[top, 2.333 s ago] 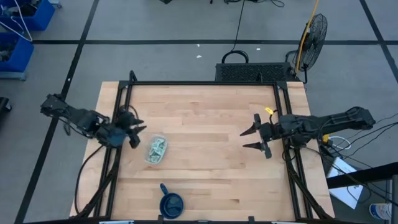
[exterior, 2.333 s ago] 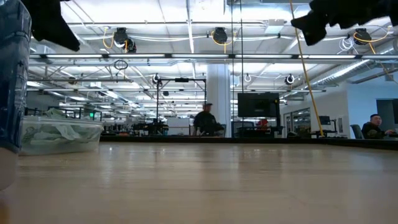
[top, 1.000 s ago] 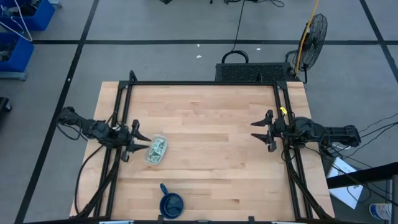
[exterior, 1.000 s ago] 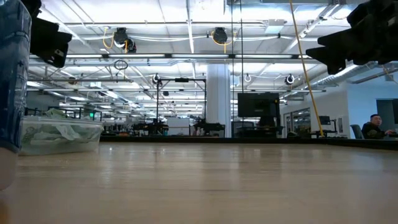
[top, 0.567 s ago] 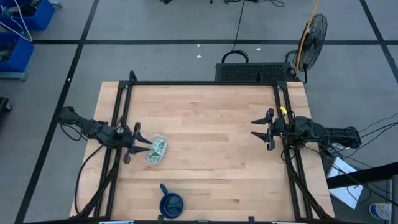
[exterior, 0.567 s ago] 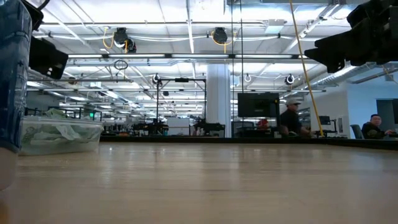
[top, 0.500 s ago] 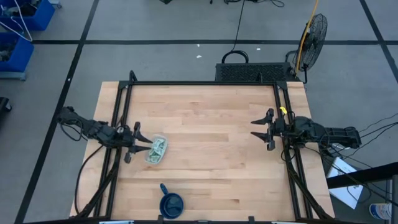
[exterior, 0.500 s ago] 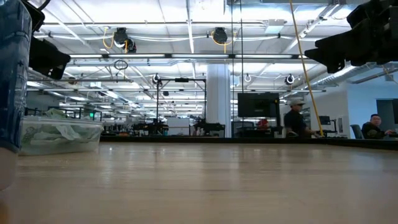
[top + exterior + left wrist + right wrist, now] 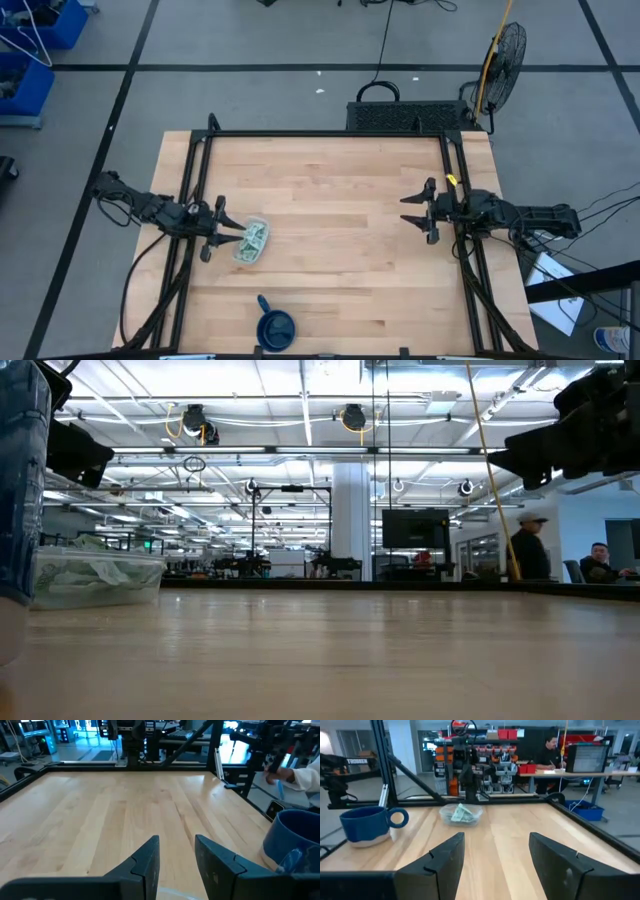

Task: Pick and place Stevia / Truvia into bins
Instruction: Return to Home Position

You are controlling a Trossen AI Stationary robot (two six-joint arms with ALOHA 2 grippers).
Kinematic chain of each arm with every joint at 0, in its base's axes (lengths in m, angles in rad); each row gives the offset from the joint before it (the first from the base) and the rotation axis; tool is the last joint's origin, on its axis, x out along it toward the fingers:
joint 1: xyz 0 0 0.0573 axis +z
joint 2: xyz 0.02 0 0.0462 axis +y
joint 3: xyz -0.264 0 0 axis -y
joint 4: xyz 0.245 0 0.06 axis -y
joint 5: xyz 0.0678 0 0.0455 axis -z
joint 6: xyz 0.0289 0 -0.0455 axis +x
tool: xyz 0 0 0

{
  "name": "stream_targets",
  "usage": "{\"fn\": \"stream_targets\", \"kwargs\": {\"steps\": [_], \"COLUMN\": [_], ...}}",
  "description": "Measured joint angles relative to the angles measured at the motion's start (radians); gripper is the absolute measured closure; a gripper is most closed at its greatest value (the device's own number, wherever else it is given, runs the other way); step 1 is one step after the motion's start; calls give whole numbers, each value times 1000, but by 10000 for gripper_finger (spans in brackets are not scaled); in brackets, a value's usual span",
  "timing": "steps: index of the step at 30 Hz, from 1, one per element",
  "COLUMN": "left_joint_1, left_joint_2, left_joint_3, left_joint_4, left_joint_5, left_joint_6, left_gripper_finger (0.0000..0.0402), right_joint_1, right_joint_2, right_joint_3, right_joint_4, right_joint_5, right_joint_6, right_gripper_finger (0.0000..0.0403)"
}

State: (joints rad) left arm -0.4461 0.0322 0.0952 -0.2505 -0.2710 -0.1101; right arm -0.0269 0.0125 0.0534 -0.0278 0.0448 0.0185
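The clear tub [image 9: 251, 241] stands on its base at the table's left side, with several pale green and white sachets [image 9: 253, 237] lying inside. The low view shows the tub [image 9: 96, 578] at the left, and the right wrist view shows the tub [image 9: 461, 814] far across the table. My left gripper [image 9: 225, 229] is open and hovers just left of the tub, pointing at it, its fingers [image 9: 148, 860] apart. My right gripper [image 9: 415, 211] is open and hangs above the table's right side, holding nothing, its fingers [image 9: 448, 859] wide apart.
A dark blue cup with a handle [image 9: 275, 325] stands near the table's near edge, and appears as a cup [image 9: 368, 824] in the right wrist view. Black frame rails [image 9: 196, 170] run along the left, far and right edges. Bare wood [image 9: 340, 230] lies between the grippers. People show in the room behind.
My left gripper has sunk a little beside the tub and then kept still. My right gripper has crept slightly toward the table's right and dipped a little. Both stay open. A person has walked to the right in the room behind the table.
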Motion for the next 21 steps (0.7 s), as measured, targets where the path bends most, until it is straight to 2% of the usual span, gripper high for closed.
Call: {"fn": "stream_targets", "kwargs": {"steps": [6, 21], "left_joint_1": [0, 0], "left_joint_2": [0, 0], "left_joint_3": [0, 0], "left_joint_4": [0, 1], "left_joint_5": [0, 0], "left_joint_6": [0, -1], "left_gripper_finger": [273, 273], "right_joint_1": [0, 0], "right_joint_2": [36, 37], "right_joint_3": [-27, -30], "right_joint_4": [119, 121], "right_joint_5": [-21, -20], "right_joint_6": [-4, -4], "right_gripper_finger": [188, 188]}}
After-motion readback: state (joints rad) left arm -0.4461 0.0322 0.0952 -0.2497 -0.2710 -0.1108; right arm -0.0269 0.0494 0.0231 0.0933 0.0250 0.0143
